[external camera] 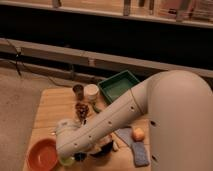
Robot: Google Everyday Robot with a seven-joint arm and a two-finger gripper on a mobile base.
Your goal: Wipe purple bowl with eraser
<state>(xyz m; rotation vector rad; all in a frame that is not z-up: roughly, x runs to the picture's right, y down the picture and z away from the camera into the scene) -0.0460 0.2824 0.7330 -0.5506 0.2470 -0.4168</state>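
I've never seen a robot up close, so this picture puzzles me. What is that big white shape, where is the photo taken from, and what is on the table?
The white shape is the robot's single arm, running from the right down toward the near left of the wooden table. One camera looks down on it all; where it is mounted is unclear. The hand sits at the arm's low end, by the dark purple bowl. It is mostly hidden, so I cannot tell whether it holds anything. To its left are an orange bowl and a tiny green bowl. Farther back stand a green tray, a white cup and a dark cup. On the right lie an orange fruit and a blue pad.
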